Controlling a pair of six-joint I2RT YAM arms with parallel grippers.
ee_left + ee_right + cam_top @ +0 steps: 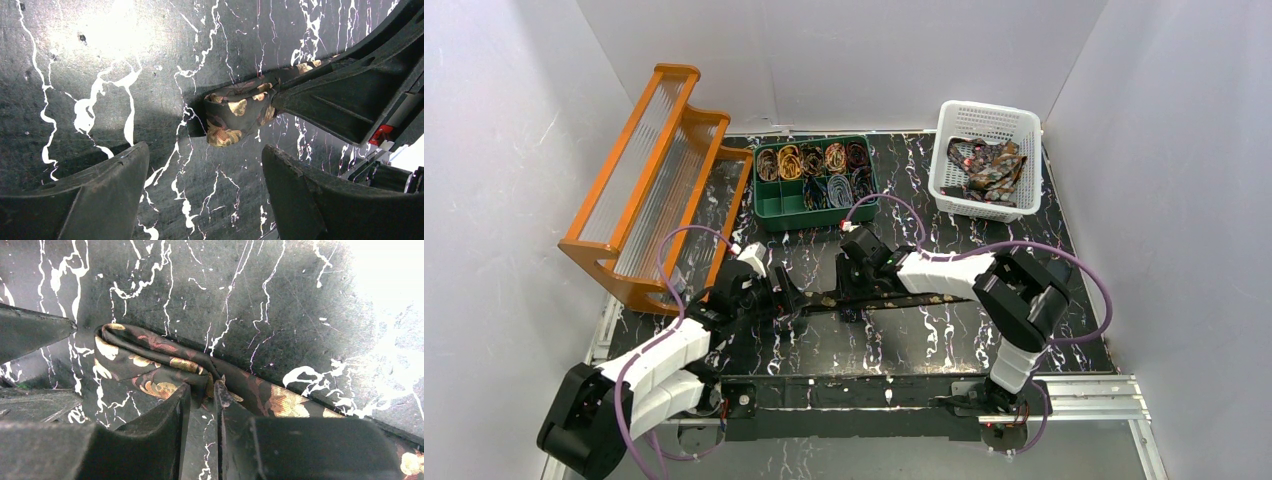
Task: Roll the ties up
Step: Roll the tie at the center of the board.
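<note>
One dark tie with gold and red flowers (929, 297) lies flat across the black marbled table. Its end is folded over into a small loop (235, 112). My right gripper (202, 387) is shut on that fold, pinching the cloth (150, 357) against the table; in the top view it (854, 292) sits at the tie's left end. My left gripper (205, 150) is open and empty, its fingers (115, 185) just short of the folded end, with the right gripper's finger (345, 95) lying over the tie. In the top view the left gripper (796, 297) is just left of the right one.
A green tray (769, 208) holds several rolled ties at the back centre. A white basket (944, 150) with loose ties (989, 165) stands at the back right. An orange rack (654, 180) stands at the back left. Purple cables loop over both arms.
</note>
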